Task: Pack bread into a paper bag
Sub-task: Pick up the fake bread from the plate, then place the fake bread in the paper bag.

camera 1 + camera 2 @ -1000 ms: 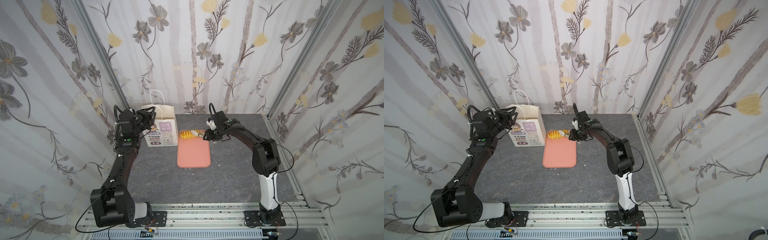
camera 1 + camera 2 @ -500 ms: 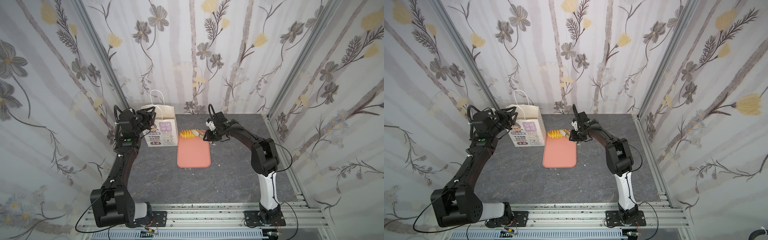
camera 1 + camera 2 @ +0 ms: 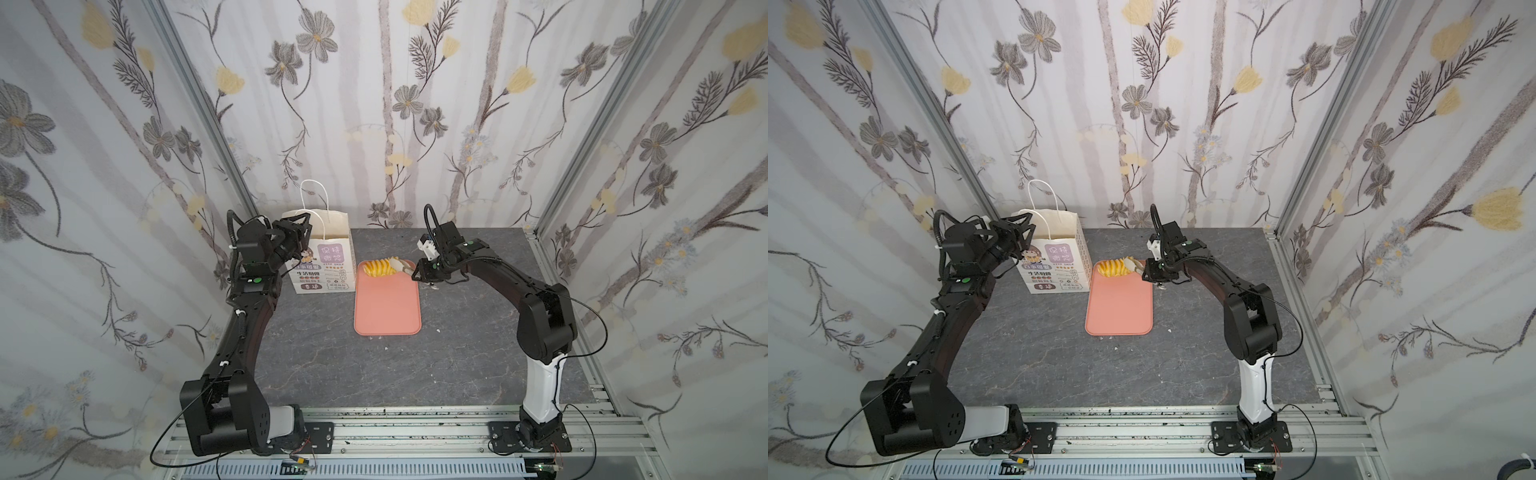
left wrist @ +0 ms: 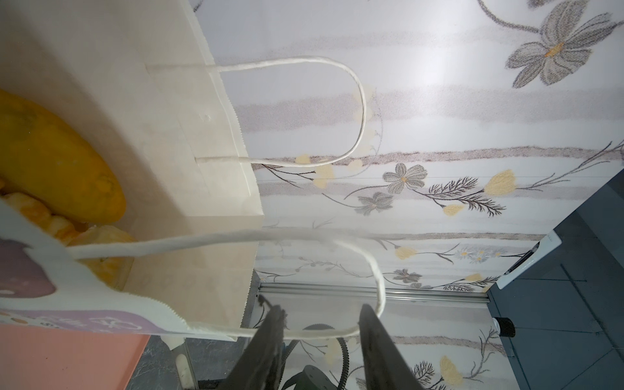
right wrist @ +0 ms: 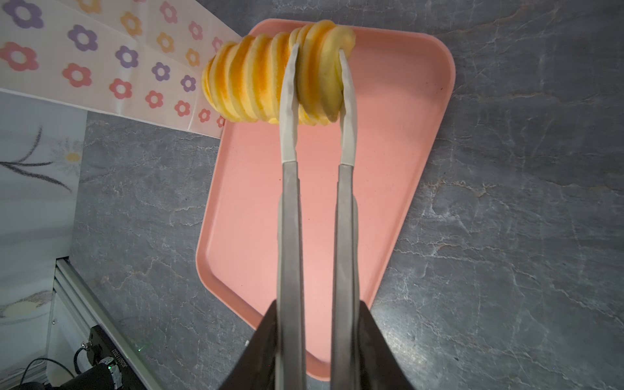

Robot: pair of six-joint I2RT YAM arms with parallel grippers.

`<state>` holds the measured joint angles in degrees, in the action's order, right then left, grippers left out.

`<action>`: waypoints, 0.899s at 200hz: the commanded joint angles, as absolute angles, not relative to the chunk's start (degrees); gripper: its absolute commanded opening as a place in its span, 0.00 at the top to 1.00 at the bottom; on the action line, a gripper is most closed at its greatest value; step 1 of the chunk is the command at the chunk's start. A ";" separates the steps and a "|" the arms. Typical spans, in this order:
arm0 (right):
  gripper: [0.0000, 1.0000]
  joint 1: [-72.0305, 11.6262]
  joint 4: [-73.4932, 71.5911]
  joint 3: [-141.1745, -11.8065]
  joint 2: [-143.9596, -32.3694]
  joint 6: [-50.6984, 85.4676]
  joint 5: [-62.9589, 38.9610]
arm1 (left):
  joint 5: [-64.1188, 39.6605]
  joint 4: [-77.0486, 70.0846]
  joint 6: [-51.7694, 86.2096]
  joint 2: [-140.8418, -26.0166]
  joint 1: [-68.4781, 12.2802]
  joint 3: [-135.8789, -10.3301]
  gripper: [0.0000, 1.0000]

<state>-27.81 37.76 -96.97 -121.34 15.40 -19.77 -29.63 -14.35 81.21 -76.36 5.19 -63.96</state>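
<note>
A ridged golden loaf of bread (image 3: 379, 267) (image 3: 1113, 267) (image 5: 256, 74) is at the far end of the pink tray (image 3: 386, 307) (image 5: 304, 219), close beside the paper bag (image 3: 324, 262) (image 3: 1054, 266). My right gripper (image 3: 419, 275) (image 5: 317, 314) is shut on metal tongs (image 5: 289, 219), and their white tips pinch the loaf's near end. My left gripper (image 3: 297, 230) (image 4: 319, 309) is at the bag's upper left edge, fingers apart, with the cord handle (image 4: 304, 334) lying across them. Inside the bag more bread (image 4: 57, 162) shows.
The bag stands at the back left of the grey table (image 3: 374, 374), close to the floral wall. A few crumbs (image 3: 438, 330) lie by the tray's near right corner. An aluminium rail (image 3: 395, 424) runs along the front edge.
The right gripper has squeezed the tongs, so their tips have closed onto the loaf's end. Both arms and the bag have hardly moved.
</note>
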 commanded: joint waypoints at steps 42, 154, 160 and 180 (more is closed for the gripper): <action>0.67 -27.87 36.70 -96.67 -109.02 15.68 -20.07 | -29.84 -15.32 81.30 -74.90 5.25 -64.25 0.61; 0.64 -32.39 38.76 -118.57 -111.48 20.53 -20.92 | -29.28 -14.24 81.52 -72.44 5.16 -63.90 0.60; 0.64 -32.85 38.69 -119.73 -112.38 20.94 -20.93 | -29.37 -14.19 81.48 -72.42 5.14 -63.90 0.60; 0.64 -33.98 38.86 -123.62 -115.46 21.84 -20.96 | -29.57 -13.98 81.40 -72.47 5.16 -64.10 0.60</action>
<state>-32.86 40.75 -120.14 -112.92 20.01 -19.77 -29.56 -13.50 81.25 -72.69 5.08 -63.90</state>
